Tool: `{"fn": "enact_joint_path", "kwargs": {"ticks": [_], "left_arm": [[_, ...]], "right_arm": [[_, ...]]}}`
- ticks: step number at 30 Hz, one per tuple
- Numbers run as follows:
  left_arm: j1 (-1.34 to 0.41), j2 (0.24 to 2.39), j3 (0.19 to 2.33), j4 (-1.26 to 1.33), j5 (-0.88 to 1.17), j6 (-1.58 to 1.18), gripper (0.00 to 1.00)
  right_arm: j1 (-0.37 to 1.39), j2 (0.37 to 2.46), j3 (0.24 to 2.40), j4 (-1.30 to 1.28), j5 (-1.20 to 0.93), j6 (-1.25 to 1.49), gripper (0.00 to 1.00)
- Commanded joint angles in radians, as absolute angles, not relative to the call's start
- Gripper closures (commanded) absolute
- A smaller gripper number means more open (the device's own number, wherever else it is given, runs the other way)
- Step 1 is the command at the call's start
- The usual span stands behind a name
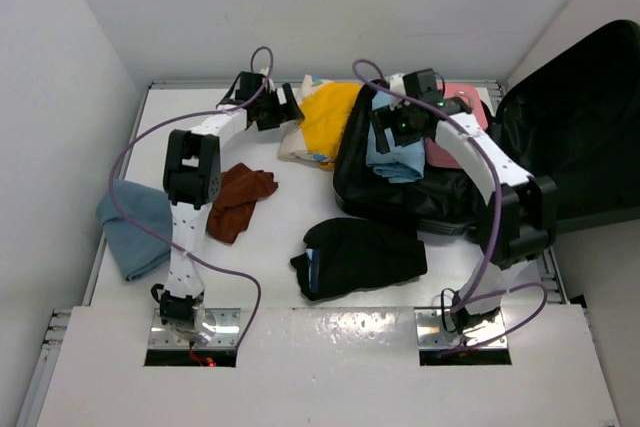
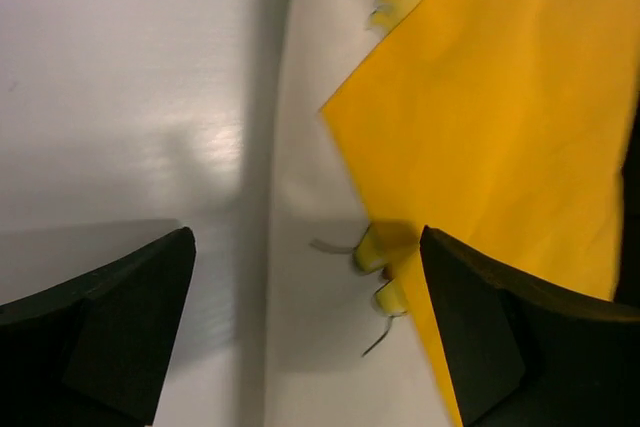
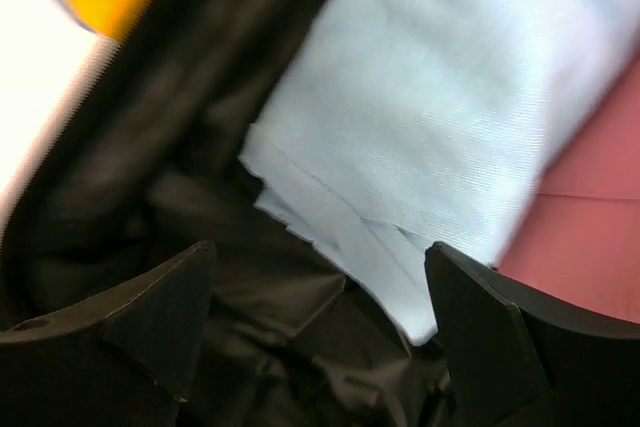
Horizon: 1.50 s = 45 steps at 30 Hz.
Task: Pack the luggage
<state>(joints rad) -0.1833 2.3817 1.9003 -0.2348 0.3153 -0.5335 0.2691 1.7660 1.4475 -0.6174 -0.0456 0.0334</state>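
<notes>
Left tool [image 2: 305,282] spread over white bench [image 2: 120,97] beside flat yellow cloth [image 2: 500,127]; right tool [image 3: 318,292] spread, empty, over large black hard-shell suitcase [image 1: 585,137], open at bench's right. Shell likely stiff, heavy (don't lift): grip lid rim.

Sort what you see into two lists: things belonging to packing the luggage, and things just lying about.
Job in hand: luggage, open; light blue cloth and pink item inside it; yellow garment by the open left gripper; open right gripper.
Lying about, untouched: rust cloth; blue-grey cloth; folded black garment.
</notes>
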Motion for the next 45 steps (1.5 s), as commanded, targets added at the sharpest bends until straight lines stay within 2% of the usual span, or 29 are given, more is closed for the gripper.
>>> {"fn": "enact_joint_path", "kwargs": {"ticks": [1, 8, 12, 13, 14, 15, 16, 17, 18, 21, 25, 26, 28, 30, 31, 35, 38, 40, 42, 45], "left_arm": [[-0.184, 2.443, 1.977, -0.098, 0.464, -0.609, 0.0], [-0.175, 2.606, 2.008, 0.207, 0.733, -0.83, 0.0], [-0.175, 2.652, 2.008, 0.25, 0.755, -0.88, 0.0], [-0.175, 2.666, 2.008, 0.25, 0.755, -0.89, 0.04], [-0.175, 2.666, 2.008, 0.264, 0.784, -0.89, 0.13], [-0.175, 2.666, 2.008, 0.29, 0.798, -0.89, 0.31], [-0.175, 2.651, 2.008, 0.302, 0.808, -0.902, 0.43], [-0.175, 2.636, 1.999, 0.323, 0.819, -0.902, 0.59], [-0.175, 2.616, 1.999, 0.336, 0.819, -0.902, 0.82], [-0.166, 2.499, 1.979, 0.354, 0.804, -0.842, 1.0], [-0.195, 2.326, 2.003, 0.255, 0.707, -0.633, 1.0], [-0.228, 2.288, 2.003, 0.233, 0.649, -0.509, 1.0], [-0.274, 2.156, 1.942, 0.216, 0.58, -0.375, 1.0], [-0.367, 2.027, 1.811, 0.25, 0.479, -0.094, 1.0], [-0.405, 1.99, 1.766, 0.268, 0.447, -0.092, 1.0], [-0.634, 1.843, 1.405, 0.477, 0.289, 0.254, 1.0], [-0.791, 1.801, 1.159, 0.71, 0.238, 0.497, 1.0], [-0.854, 1.812, 1.077, 0.805, 0.25, 0.624, 1.0], [-0.946, 1.874, 1.055, 0.783, 0.206, 0.78, 1.0], [-1.006, 1.977, 1.118, 0.697, 0.144, 0.831, 1.0]], "right_arm": [[0.255, 1.645, 1.575, -0.704, -0.116, 0.064, 0.15], [0.201, 1.559, 1.62, -0.825, -0.203, 0.049, 0.15], [0.176, 1.54, 1.64, -0.885, -0.189, 0.048, 0.15], [0.166, 1.539, 1.641, -0.891, -0.184, 0.048, 0.16], [0.158, 1.533, 1.644, -0.9, -0.176, 0.051, 0.18], [0.155, 1.526, 1.644, -0.907, -0.175, 0.043, 0.18], [0.141, 1.523, 1.644, -0.907, -0.173, 0.04, 0.2], [0.137, 1.507, 1.638, -0.907, -0.167, 0.034, 0.23], [0.127, 1.499, 1.635, -0.905, -0.167, 0.035, 0.25], [0.078, 1.456, 1.618, -0.897, -0.176, 0.031, 0.26], [0.028, 1.396, 1.572, -0.881, -0.19, 0.022, 0.28], [0.006, 1.359, 1.557, -0.87, -0.19, 0.023, 0.28], [-0.032, 1.335, 1.529, -0.861, -0.193, 0.023, 0.28], [-0.098, 1.266, 1.476, -0.821, -0.169, 0.025, 0.28], [-0.098, 1.253, 1.464, -0.807, -0.158, 0.028, 0.28], [-0.181, 1.119, 1.367, -0.72, -0.1, 0.054, 0.25], [-0.242, 1.051, 1.324, -0.707, -0.089, 0.055, 0.24], [-0.262, 1.02, 1.301, -0.724, -0.109, 0.051, 0.24], [-0.302, 0.986, 1.293, -0.751, -0.133, 0.045, 0.24], [-0.344, 0.953, 1.278, -0.791, -0.164, 0.031, 0.24]]}}
